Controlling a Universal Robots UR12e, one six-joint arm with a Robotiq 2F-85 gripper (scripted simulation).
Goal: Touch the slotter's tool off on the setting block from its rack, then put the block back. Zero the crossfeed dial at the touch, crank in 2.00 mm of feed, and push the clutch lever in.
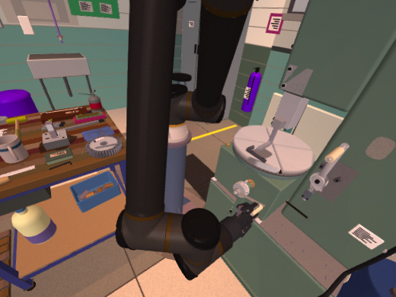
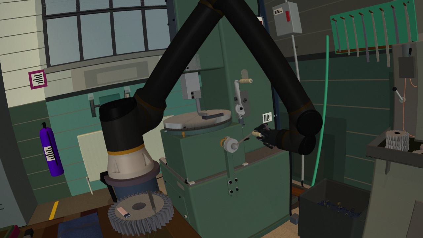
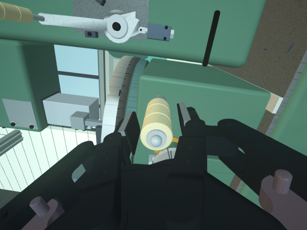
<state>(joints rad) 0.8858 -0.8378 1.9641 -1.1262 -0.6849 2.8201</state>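
The cream knob of the crossfeed crank handle (image 3: pixel 156 124) (image 2: pixel 256 134) (image 1: pixel 258 208) lies between the fingers of my gripper (image 3: pixel 156 122) (image 2: pixel 261 134) (image 1: pixel 248 211), in front of the slotter's green saddle. The crank arm runs from the knob to the crossfeed dial (image 2: pixel 229 145) (image 1: pixel 240 188) on the saddle's face. Above on the column stands the clutch lever (image 2: pixel 238 94) (image 1: pixel 326 167) (image 3: pixel 81 22), with a cream grip. The slotter's tool (image 2: pixel 198 103) (image 1: pixel 271 133) reaches down to a dark block (image 2: pixel 212 115) (image 1: pixel 256 152) lying on the round table (image 2: pixel 197 121) (image 1: pixel 273 150). My gripper is open and holds nothing.
The slotter's green column (image 2: pixel 236 59) rises right behind the saddle. A workbench (image 1: pixel 57 144) with a large gear, a mug and small tools stands on the arm's other side. A dark bin (image 2: pixel 331 204) sits on the floor by the machine's base.
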